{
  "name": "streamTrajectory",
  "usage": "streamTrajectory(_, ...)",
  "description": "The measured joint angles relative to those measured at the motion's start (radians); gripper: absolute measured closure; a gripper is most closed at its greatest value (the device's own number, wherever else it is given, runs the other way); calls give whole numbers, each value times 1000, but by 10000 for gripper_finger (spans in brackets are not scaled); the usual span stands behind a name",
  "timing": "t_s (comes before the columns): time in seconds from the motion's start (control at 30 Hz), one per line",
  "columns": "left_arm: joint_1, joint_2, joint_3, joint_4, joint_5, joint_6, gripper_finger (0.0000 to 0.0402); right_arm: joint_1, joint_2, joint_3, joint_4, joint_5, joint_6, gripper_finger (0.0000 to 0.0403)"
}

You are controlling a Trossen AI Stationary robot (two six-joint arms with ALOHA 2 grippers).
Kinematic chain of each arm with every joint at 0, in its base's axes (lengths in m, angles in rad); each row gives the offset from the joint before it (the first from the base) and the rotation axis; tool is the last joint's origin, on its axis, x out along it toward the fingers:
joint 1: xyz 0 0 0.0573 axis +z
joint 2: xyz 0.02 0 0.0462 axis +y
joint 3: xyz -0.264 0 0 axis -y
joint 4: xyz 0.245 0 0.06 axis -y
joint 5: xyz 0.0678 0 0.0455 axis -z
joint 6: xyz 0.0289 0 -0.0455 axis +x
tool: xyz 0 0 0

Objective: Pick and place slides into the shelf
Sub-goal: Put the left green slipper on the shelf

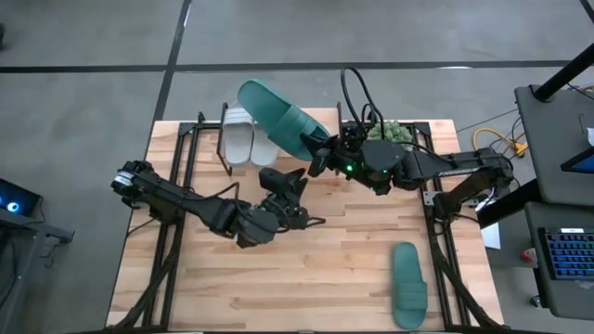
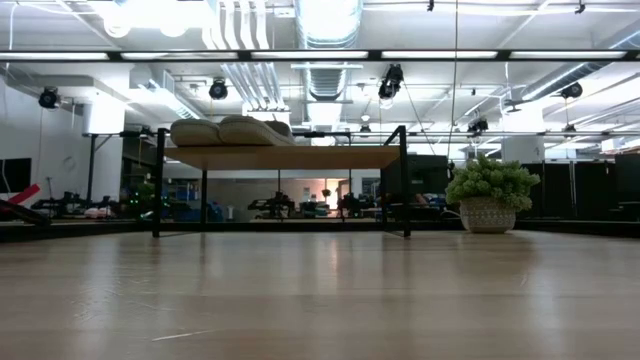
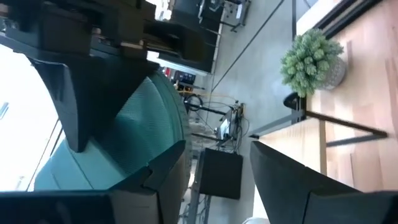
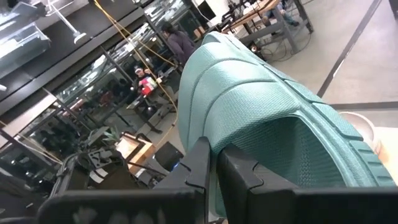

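Teal ribbed slide (image 1: 278,118), right gripper (image 1: 322,151) clamping heel

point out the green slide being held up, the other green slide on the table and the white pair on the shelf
held green slide (image 1: 277,119), high view, middle of its sole
loose green slide (image 1: 407,283), high view, on its strap
white pair (image 1: 249,141), high view, where the two slides meet

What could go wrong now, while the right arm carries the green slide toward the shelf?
1. The right end effector grips the teal slide only at one end, so the long free end could swing or slip out.
2. The two pale slides already fill part of the shelf; the teal one could knock them.
3. The left end effector waits close by, so the arms might collide.
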Motion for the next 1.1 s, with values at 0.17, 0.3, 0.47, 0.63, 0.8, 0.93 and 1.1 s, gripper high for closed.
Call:
streamTrajectory(0.17, 0, 0, 4, 12, 10, 2, 239, -1, 0, 0, -3, -3, -1, 387)
streamTrajectory(0.3, -1, 0, 4, 11, 10, 3, 239, -3, 0, 0, -4, -3, -4, 387)
streamTrajectory(0.47, 0, 0, 4, 11, 12, -5, 239, -6, 0, 0, -5, -4, -4, 387)
streamTrajectory(0.63, 0, 0, 4, 10, 52, 13, 239, -8, 0, 0, -8, -23, -4, 387)
streamTrajectory(0.8, 0, 0, 4, 11, 51, 46, 239, -14, 0, 0, -10, -23, 58, 387)
streamTrajectory(0.93, 0, 0, 4, 11, 47, 46, 239, -20, 0, 0, -9, -23, 158, 387)
streamTrajectory(1.1, 0, 0, 3, 11, 32, 46, 239, -23, 0, 0, 11, -21, 241, 387)
